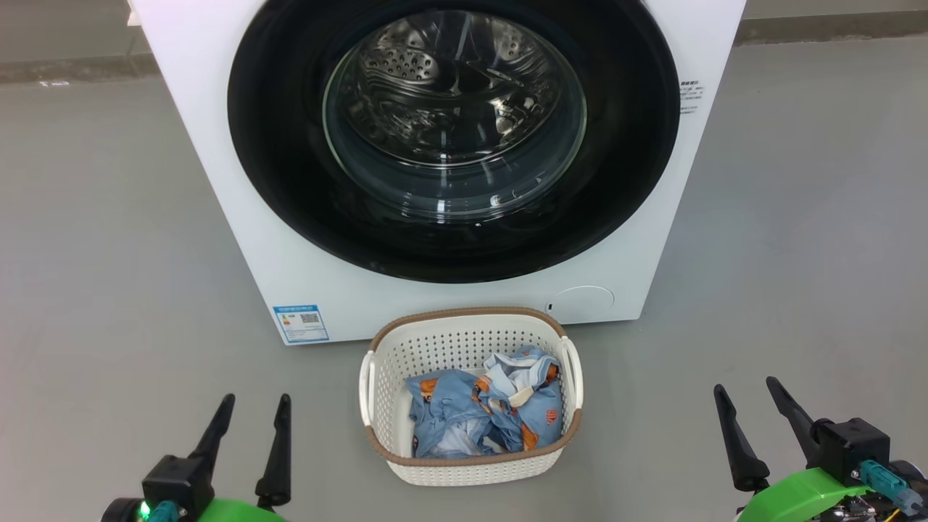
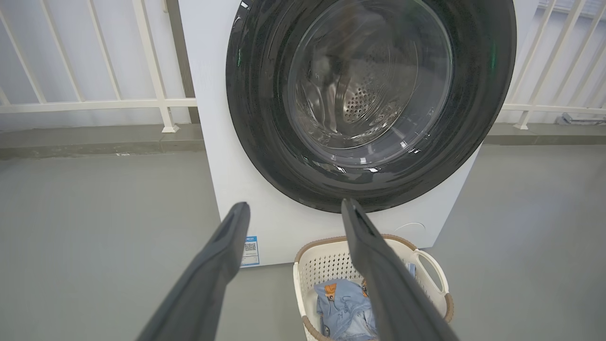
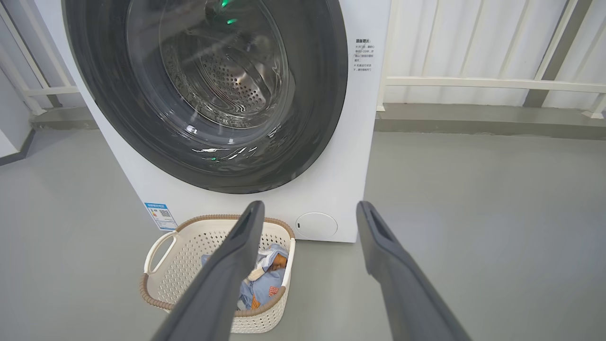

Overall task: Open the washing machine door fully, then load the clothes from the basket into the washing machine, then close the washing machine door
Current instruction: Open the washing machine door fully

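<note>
Washer (image 1: 239, 217) on floor (image 1: 109, 254), door (image 1: 290, 181) shut flush against front: step one not begun. Basket (image 1: 464, 471) just before washer, clothes (image 1: 478, 413) bundled inside. Left gripper (image 1: 257, 399), right gripper (image 1: 745, 384) flank basket, well apart from it, both spread, empty. Left to do: open, load, close.

The washing machine (image 1: 304, 290) has a smooth white body; the washing machine door (image 1: 290, 181) is glossy black around clear glass, with the shiny perforated metal drum (image 1: 406, 65) behind. The basket (image 1: 464, 471) is matt cream plastic with a brown woven-look rim, the clothes (image 1: 464, 420) soft crumpled cloth, the floor (image 1: 109, 254) smooth matt grey.
</note>
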You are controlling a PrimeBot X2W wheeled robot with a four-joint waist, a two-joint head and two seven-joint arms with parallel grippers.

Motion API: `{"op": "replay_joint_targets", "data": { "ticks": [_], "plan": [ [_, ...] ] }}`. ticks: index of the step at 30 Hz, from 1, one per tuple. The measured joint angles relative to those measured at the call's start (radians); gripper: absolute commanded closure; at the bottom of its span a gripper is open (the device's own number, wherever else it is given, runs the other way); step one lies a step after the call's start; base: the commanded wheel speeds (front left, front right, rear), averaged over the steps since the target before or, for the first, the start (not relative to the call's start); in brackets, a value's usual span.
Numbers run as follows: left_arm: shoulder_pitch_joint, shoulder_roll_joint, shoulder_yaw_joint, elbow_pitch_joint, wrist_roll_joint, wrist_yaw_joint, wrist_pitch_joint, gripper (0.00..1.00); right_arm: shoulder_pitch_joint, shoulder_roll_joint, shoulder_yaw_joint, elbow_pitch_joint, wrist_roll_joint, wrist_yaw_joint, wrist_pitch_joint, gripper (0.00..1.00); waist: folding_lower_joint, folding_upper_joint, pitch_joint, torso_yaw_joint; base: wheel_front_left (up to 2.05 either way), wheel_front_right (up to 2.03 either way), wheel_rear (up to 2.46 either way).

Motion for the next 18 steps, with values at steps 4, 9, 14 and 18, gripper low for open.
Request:
{"op": "replay_joint_targets", "data": {
  "ticks": [4,9,14,18],
  "plan": [
    [0.0,0.0,0.004,-0.001,0.0,0.0,0.0,0.0,0.0,0.0,0.0,0.0,0.0,0.0,-0.002,0.0,0.0,0.0,0.001,-0.001,0.76,0.76,-1.53],
    [0.0,0.0,0.007,-0.001,0.0,0.0,0.0,0.0,0.0,0.0,0.0,0.0,0.0,0.0,-0.003,0.0,0.0,0.0,0.002,-0.002,1.07,1.07,-2.14],
    [0.0,-0.001,0.007,-0.001,0.0,0.0,0.0,0.0,0.0,0.0,0.0,0.0,0.0,0.0,-0.003,0.0,0.0,0.0,0.002,-0.001,1.23,1.23,-2.46],
    [0.0,-0.002,0.007,-0.001,0.001,0.0,0.0,0.0,0.0,0.0,0.0,0.0,0.0,0.0,-0.003,0.0,0.0,0.0,0.002,-0.001,1.23,1.23,-2.46]
  ]
}}
